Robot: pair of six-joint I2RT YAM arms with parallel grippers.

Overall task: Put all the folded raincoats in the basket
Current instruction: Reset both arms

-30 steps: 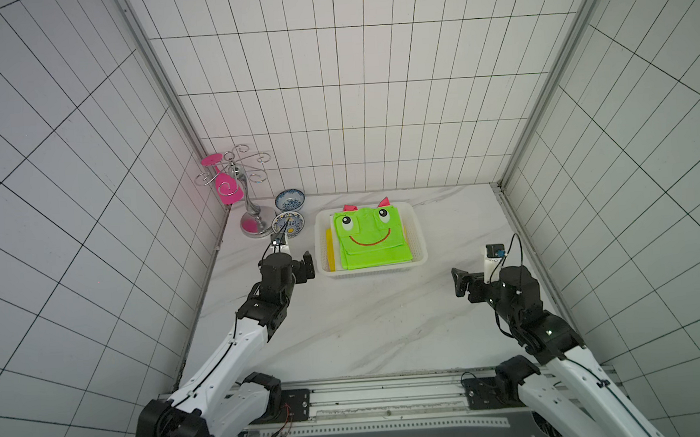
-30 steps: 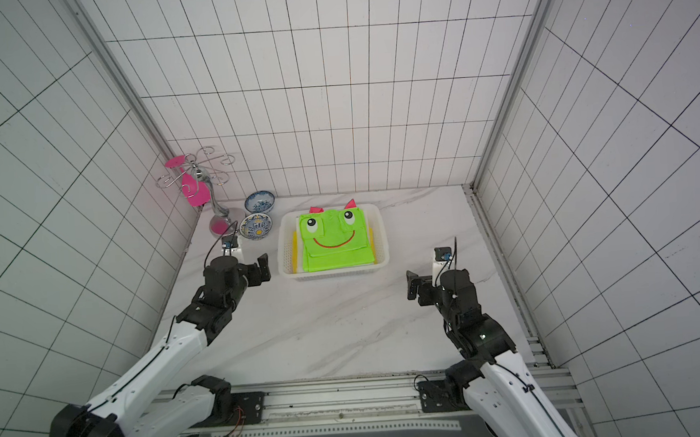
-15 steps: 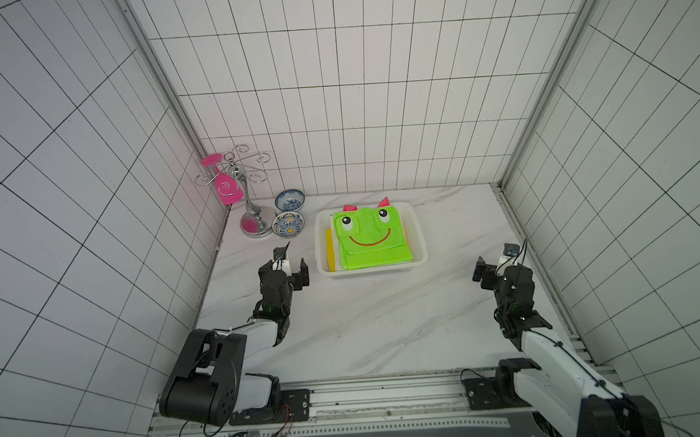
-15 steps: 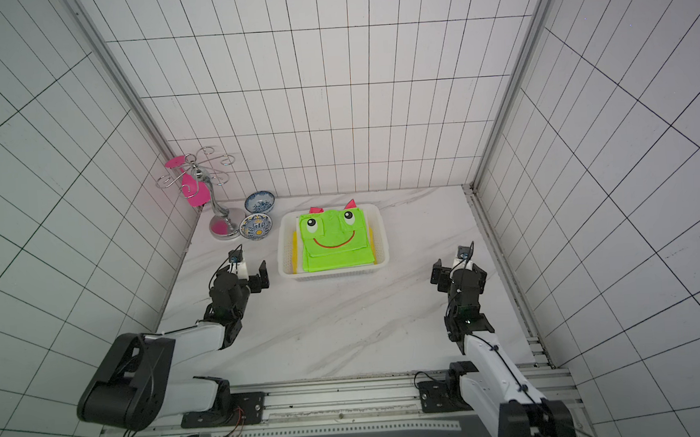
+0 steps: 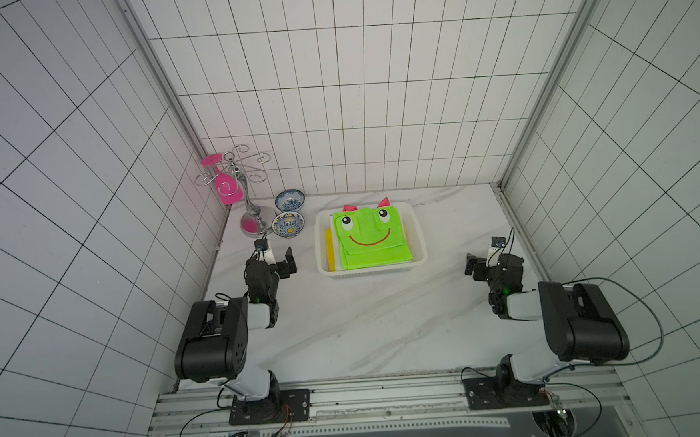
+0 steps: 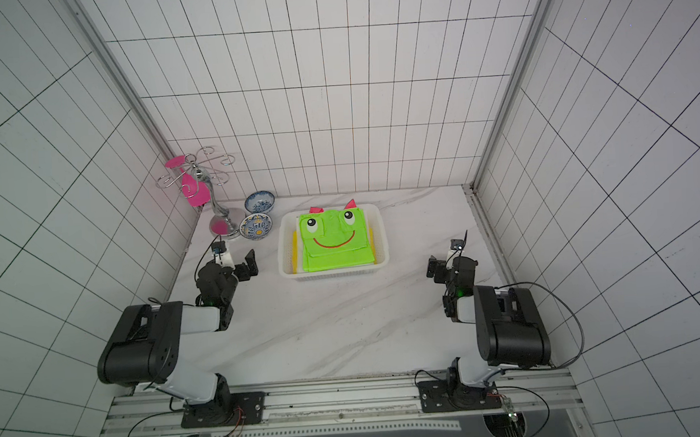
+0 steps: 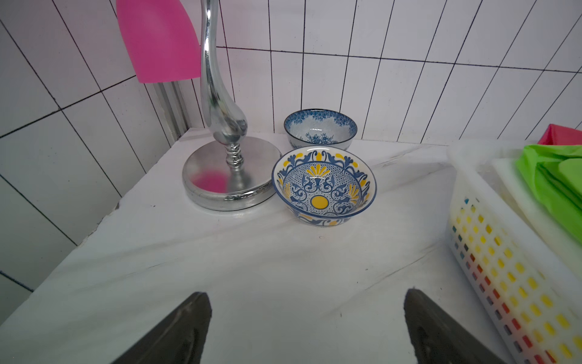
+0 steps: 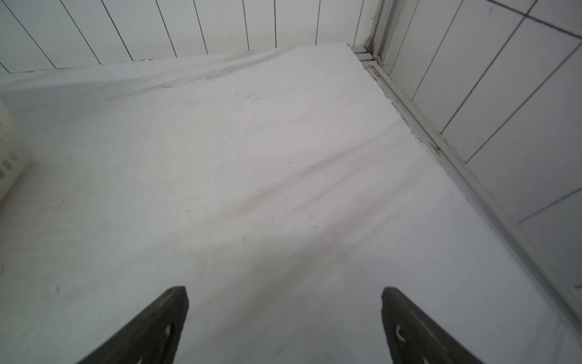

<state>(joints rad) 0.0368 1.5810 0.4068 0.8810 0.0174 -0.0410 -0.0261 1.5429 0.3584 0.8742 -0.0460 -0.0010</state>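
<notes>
Folded raincoat (image 5: 372,239) lies flat inside basket (image 5: 368,271). Job looks done, nothing left. Left claw (image 7: 307,293) wide apart, empty. Right claw (image 8: 284,288) wide apart, empty.

The green raincoat (image 6: 333,245), folded face up, lay in the white basket (image 6: 287,252) toward the back of the tabletop (image 6: 325,325). My left tool (image 6: 238,263) was near the basket's left side, jaws spread wide, gripping nothing. My right tool (image 6: 446,263) was well apart on the other side, likewise spread and bare. Two patterned bowls (image 6: 256,226) stood by a chrome stand (image 6: 219,211) in the back left corner, a pink glass (image 6: 195,193) hanging from it.
</notes>
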